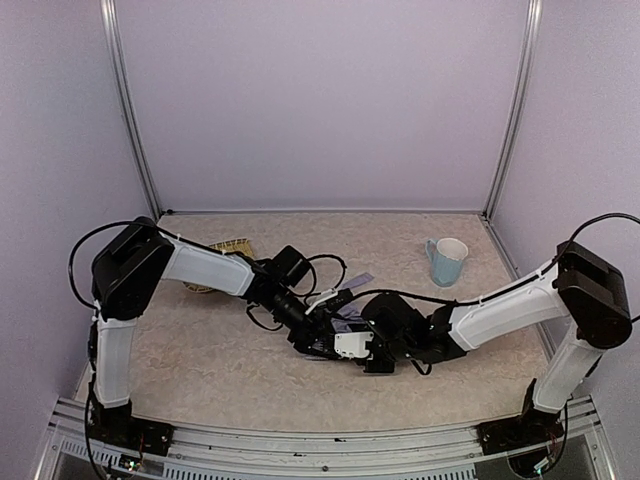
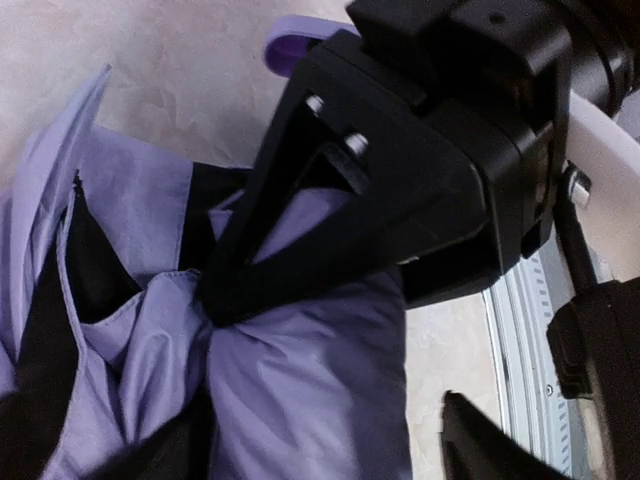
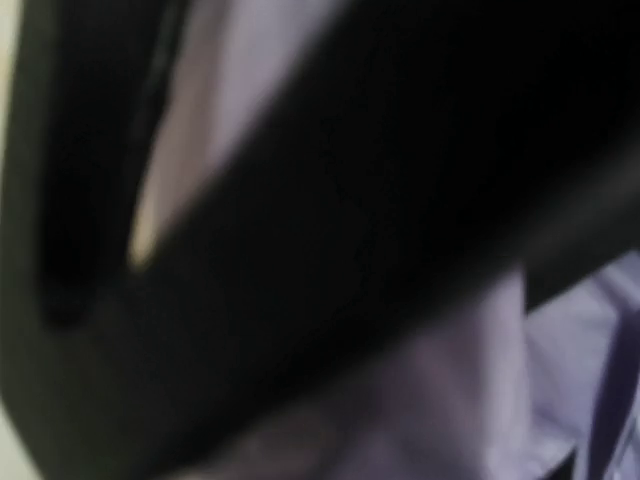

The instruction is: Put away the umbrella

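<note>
The umbrella (image 2: pixel 300 390) lies crumpled on the table, pale lavender fabric with black lining showing in folds. From above, only lavender scraps of the umbrella (image 1: pixel 357 281) show between the two arms. My right gripper (image 2: pixel 215 300) has its fingertips pinched together on a bunch of the fabric. My left gripper (image 2: pixel 320 425) straddles the fabric with its fingers wide apart, and the right-hand finger (image 2: pixel 480 445) stands clear of the cloth. Both grippers meet mid-table, left gripper (image 1: pixel 313 325) and right gripper (image 1: pixel 335 345). The right wrist view is dark blur with the umbrella (image 3: pixel 560 340) at one side.
A pale blue mug (image 1: pixel 447 262) stands at the back right. A woven straw-coloured object (image 1: pixel 228 247) lies behind the left arm. A rounded lavender piece (image 2: pixel 295 42) shows past the right gripper. The table's metal front rail (image 2: pixel 520 360) runs close by.
</note>
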Robot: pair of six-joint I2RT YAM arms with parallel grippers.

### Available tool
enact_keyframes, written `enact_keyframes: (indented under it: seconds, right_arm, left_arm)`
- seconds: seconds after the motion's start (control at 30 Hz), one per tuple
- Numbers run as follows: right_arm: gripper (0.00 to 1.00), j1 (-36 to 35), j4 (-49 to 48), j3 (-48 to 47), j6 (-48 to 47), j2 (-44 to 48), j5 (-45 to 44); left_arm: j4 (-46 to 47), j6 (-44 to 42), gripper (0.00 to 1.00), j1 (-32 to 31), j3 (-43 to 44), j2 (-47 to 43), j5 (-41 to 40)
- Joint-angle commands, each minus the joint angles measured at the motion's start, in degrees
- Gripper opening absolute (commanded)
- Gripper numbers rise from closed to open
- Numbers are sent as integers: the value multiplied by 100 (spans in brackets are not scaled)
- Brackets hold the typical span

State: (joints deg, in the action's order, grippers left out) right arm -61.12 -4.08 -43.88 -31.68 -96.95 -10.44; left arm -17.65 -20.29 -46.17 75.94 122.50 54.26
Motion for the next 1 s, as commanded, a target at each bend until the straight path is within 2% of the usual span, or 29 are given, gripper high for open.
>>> enact_keyframes:
  seconds: [0.0, 0.13, 0.23, 0.33, 0.43, 0.53, 0.57, 0.63, 0.67, 0.77, 0.87, 0.97]
  right_arm:
    - [10, -54, 1136, -294, 497, -140, 520]
    - [6, -41, 2027, -496, 828, -233, 1135]
    - [5, 18, 2616, -679, 1029, -317, 1655]
    - [5, 107, 3123, -870, 1178, -467, 2132]
    - [5, 255, 3563, -1083, 1284, -608, 2728]
    - [8, 630, 3992, -1324, 1351, -815, 3837]
    - [8, 747, 4105, -1399, 1390, -915, 4095]
    - [8, 926, 4306, -1529, 1406, -1154, 4455]
    - [8, 983, 4382, -1590, 1406, -1277, 4563]
    - [7, 1078, 4653, -1838, 1322, -1663, 4773]
    - [8, 1146, 4848, -2046, 1196, -2086, 4842]
    - [9, 1274, 4926, -2170, 1018, -2375, 4944]
  left_arm:
    - [146, 551, 98, 65, -881, -366, -809]
    - [2538, 1121, 99, 214, -2003, -1826, -1409]
    - [3954, 1226, 99, 215, -2985, -2707, -1869]
    - [4974, 1364, 99, 221, -3967, -3404, -2339]
    - [5544, 1346, 99, 163, -4614, -4011, -2507]
    - [5389, 720, 93, -234, -5018, -4547, -2987]
    - [5250, 448, 89, -442, -5091, -4686, -3281]
    - [4850, -85, 75, -904, -5124, -4832, -4031]
    - [4630, -431, 73, -1138, -5088, -4824, -4409]
    - [3905, -956, 78, -1636, -4785, -4416, -5282]
    - [3389, -1319, 91, -1760, -4300, -3741, -5727]
    - [3013, -1581, 94, -1815, -3786, -2943, -6044]
